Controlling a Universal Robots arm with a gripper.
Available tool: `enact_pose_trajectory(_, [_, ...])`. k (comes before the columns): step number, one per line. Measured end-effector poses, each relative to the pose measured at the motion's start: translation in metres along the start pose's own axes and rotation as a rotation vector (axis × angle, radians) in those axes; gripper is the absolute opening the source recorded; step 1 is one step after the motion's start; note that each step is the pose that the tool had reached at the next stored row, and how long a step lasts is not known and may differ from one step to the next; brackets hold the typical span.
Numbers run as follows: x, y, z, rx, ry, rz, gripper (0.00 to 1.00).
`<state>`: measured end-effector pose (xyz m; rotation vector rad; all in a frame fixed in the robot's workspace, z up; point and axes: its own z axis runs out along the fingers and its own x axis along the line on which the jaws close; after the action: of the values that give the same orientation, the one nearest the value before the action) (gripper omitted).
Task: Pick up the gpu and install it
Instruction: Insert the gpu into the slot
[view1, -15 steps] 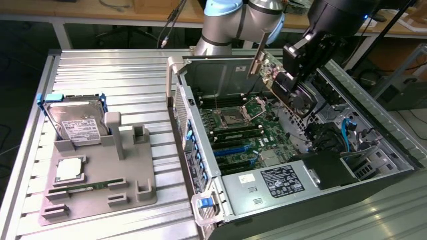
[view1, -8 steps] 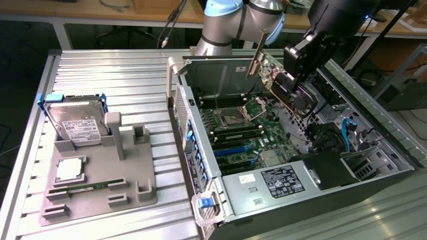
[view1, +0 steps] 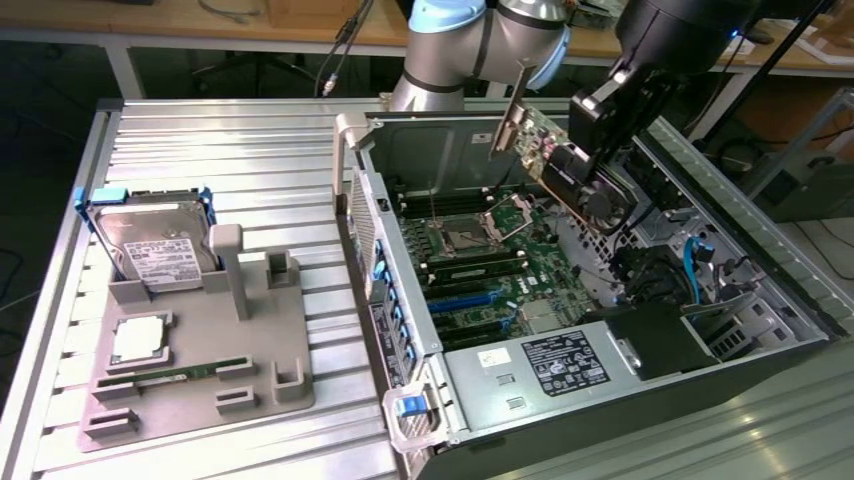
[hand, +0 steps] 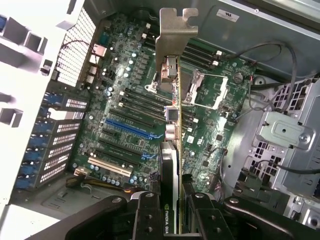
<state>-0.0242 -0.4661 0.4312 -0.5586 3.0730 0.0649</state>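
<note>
Exterior view: the gpu (view1: 567, 170) is held in the air by the gripper (view1: 594, 165), above the open computer case (view1: 454, 150) that is laid on its side on the ribbed metal table (view1: 200, 140). The card is tilted, with its pale metal bracket (view1: 507, 125) at the end toward the exterior view's left, and it is not yet seated in any slot of the green motherboard (view1: 481, 260). Well apart from the case, on the exterior view's left, a gray fixture (view1: 287, 315) is seen, in which a hard drive (view1: 160, 255) stands upright, while a processor (view1: 140, 338) lies flat and a memory stick (view1: 180, 372) stands on its long edge. In the wrist view the black fingers (hand: 147, 217) are closed on the card from both sides, near the NVIDIA marking, and the card is seen edge-on over the board, to the right of the blue slot (hand: 132, 129) and partly in front of the empty processor socket (hand: 210, 92).
</note>
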Motion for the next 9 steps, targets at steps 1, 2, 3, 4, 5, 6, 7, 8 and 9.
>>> enact_pose_trajectory(1, [0.0000,0.0000,0.0000,-0.0001,0.0002,-0.004,0.27])
enact_pose_trajectory(2, [0.0000,0.0000,0.0000,-0.0002,0.0003,-0.009,0.27])
enact_pose_trajectory(3, [0.0000,0.0000,0.0000,-0.0004,0.0005,-0.014,0.27])
enact_pose_trajectory(4, [0.0000,0.0000,0.0000,-0.0005,0.0007,-0.019,0.27])
enact_pose_trajectory(5, [0.0000,0.0000,0.0000,-0.0005,0.0009,-0.023,0.27])
enact_pose_trajectory(6, [0.0000,0.0000,0.0000,-0.0007,0.0010,-0.028,0.27])
enact_pose_trajectory(7, [0.0000,0.0000,0.0000,-0.0008,0.0012,-0.032,0.27])
enact_pose_trajectory(8, [0.0000,0.0000,0.0000,-0.0010,0.0014,-0.039,0.27])
enact_pose_trajectory(9, [0.0000,0.0000,0.0000,-0.0011,0.0016,-0.043,0.27])
